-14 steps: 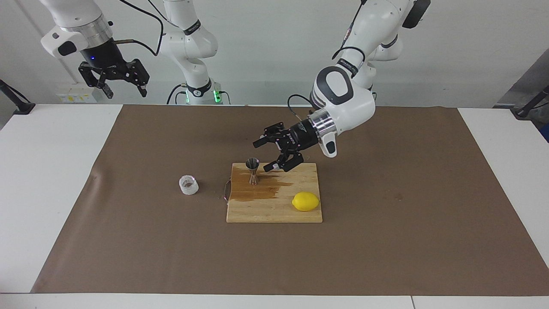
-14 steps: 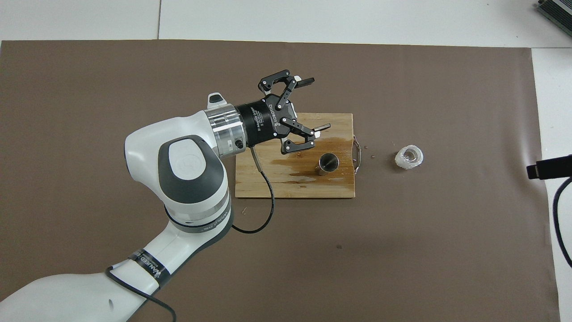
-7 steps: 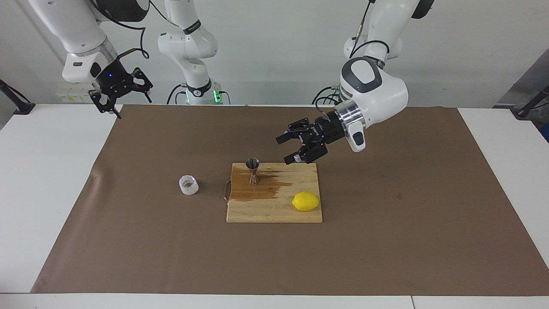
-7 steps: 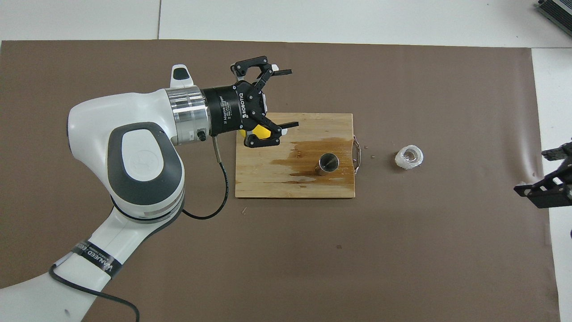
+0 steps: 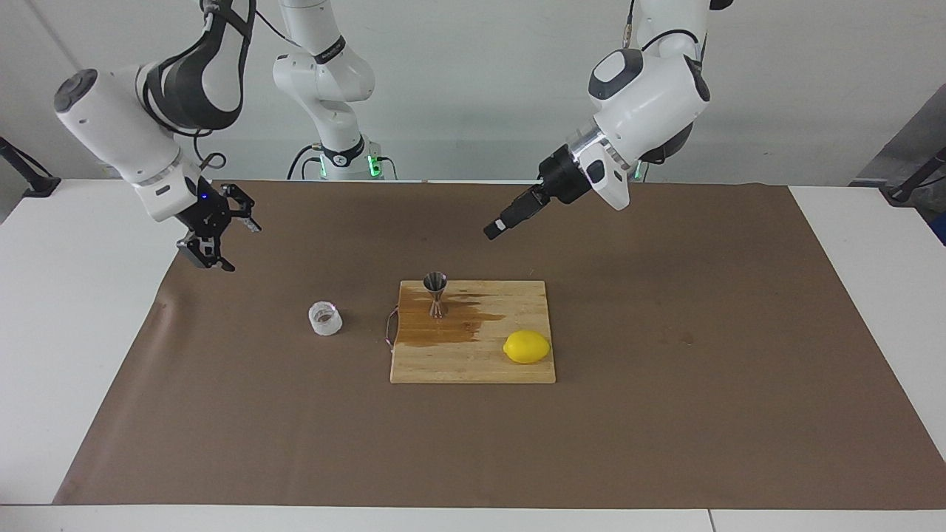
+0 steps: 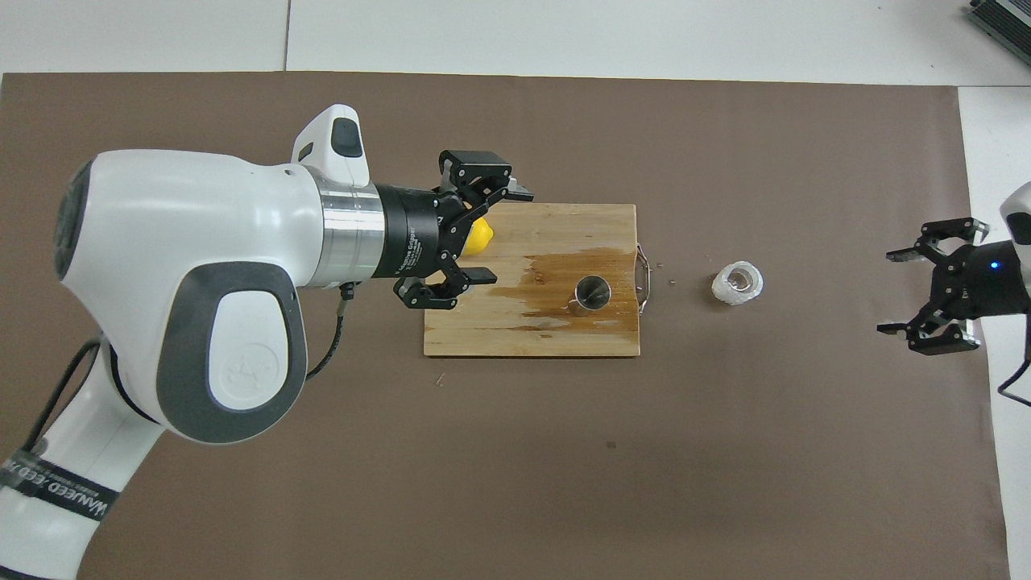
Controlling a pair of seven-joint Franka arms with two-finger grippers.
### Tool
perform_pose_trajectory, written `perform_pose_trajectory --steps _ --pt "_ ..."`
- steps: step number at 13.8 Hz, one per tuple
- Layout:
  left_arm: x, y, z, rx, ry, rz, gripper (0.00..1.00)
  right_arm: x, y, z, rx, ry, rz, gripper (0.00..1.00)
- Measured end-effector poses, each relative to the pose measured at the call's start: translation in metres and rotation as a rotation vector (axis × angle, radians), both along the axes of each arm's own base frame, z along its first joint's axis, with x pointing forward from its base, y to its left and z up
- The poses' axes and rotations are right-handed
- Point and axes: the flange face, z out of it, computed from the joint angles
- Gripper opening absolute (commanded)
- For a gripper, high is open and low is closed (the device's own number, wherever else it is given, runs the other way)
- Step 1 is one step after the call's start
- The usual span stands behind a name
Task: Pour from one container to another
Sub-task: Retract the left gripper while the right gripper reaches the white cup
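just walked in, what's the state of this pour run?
Nothing is held. The glass cup sits on the brown mat, beside the cutting board. The jigger stands upright on the board in a brown wet stain, with a lemon nearby. The left gripper is raised near the board; the right gripper hangs open over the mat's edge.

Colours on the board

The board [image 5: 473,355] is pale wood, streaked with a dark brown wet stain [image 5: 451,325]. On the stain stands a shiny steel jigger [image 5: 435,293]. A yellow lemon [image 5: 527,346] sits on the board. Beside the board, a whitish clear cup [image 5: 325,318] with brownish contents rests on brown paper [image 5: 665,414].
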Motion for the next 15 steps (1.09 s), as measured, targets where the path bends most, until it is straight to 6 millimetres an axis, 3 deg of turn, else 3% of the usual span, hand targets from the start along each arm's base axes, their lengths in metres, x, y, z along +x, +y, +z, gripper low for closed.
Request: perform_pose_trajectory --steps 2,7,9,12,15 --pt "-0.006 0.017 0.003 0.141 -0.014 -0.061 1.0 0.012 0.0 -0.036 0.052 -0.015 0.058 1.0" --pt "-0.019 0.052 0.001 0.431 -0.046 -0.222 1.0 0.026 0.021 -0.087 0.246 -0.038 0.092 1.0" --pt "-0.012 0.088 0.001 0.496 -0.095 -0.352 1.0 0.03 0.03 -0.118 0.338 -0.055 0.11 1.0" --pt "0.003 0.16 0.005 0.561 -0.173 -0.524 1.0 0.032 0.032 -0.175 0.42 -0.078 0.16 1.0" --pt "0.012 0.225 0.009 0.598 -0.244 -0.654 1.0 0.036 0.043 -0.19 0.476 -0.126 0.193 1.0"
